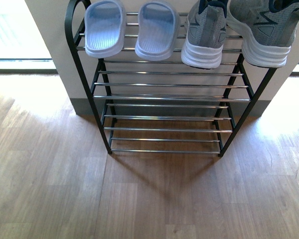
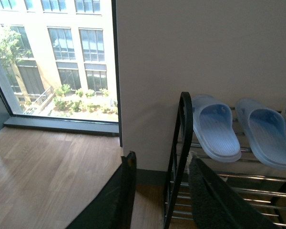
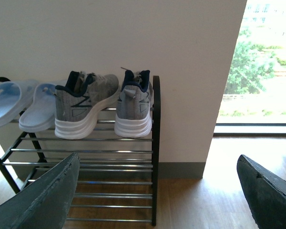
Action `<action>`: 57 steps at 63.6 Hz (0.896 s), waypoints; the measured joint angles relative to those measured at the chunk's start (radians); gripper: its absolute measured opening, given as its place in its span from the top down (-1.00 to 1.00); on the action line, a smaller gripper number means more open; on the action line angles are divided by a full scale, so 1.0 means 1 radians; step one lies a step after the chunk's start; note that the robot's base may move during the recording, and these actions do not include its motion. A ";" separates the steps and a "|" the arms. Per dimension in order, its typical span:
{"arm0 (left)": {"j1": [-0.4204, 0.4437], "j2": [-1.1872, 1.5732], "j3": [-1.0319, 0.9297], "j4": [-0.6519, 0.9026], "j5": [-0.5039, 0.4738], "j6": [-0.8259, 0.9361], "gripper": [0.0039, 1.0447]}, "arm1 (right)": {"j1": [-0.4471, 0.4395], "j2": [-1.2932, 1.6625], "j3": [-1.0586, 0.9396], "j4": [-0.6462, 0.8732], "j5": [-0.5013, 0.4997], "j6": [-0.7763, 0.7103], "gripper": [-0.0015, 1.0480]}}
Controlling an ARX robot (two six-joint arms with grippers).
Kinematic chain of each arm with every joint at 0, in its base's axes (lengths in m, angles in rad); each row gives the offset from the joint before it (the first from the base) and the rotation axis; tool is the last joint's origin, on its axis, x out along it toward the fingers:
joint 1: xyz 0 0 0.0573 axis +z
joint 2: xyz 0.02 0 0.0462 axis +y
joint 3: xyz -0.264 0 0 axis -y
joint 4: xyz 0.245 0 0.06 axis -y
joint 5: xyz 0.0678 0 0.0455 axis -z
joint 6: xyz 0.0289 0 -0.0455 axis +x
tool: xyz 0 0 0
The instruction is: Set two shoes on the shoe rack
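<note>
where the frame crops them, sneakers (image 1: 239, 30) toeless atop rack (image 1: 164, 94)

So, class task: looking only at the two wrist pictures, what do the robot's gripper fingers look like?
The left gripper has two flat, dark fingers with a rough, matt inner face. The right gripper has broad, dark grey-black fingers with rounded tips. No cables or markings show.

Both pincers gape empty — left pincer (image 2: 159, 191), right pincer (image 3: 157, 191).

shoe rack (image 1: 89, 94) — top tier | slide sandals (image 1: 105, 27) — sneakers (image 1: 205, 35)
</note>
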 joint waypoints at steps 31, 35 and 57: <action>0.000 -0.246 -0.174 -0.065 0.001 0.008 0.98 | 0.000 0.000 0.000 0.000 0.000 0.000 -0.82; 0.000 -0.271 -0.183 -0.080 0.001 0.008 0.98 | 0.000 0.000 0.000 0.000 0.000 0.000 -0.82; 0.000 -0.421 -0.240 -0.157 0.002 0.010 0.98 | 0.000 0.000 0.000 0.000 0.000 0.000 -0.82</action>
